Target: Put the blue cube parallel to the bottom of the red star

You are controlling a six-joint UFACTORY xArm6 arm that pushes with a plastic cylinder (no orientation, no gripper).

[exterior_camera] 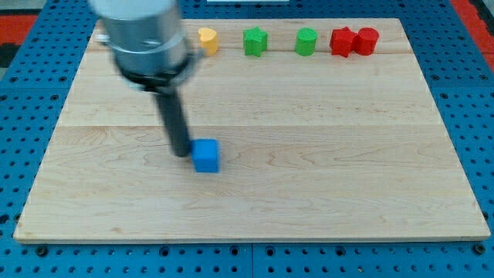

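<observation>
The blue cube (206, 155) lies on the wooden board, left of the middle. My tip (181, 152) stands just to the cube's left, touching or nearly touching its left face. The red star (342, 41) sits near the view's top right, with a red cylinder (366, 41) touching its right side. The cube is far to the lower left of the star.
Along the view's top edge stand a yellow block (207, 38), a green star-like block (255, 41) and a green cylinder (306, 42). The arm's grey body (143, 38) covers the board's top left. The wooden board (309, 177) lies on a blue pegboard.
</observation>
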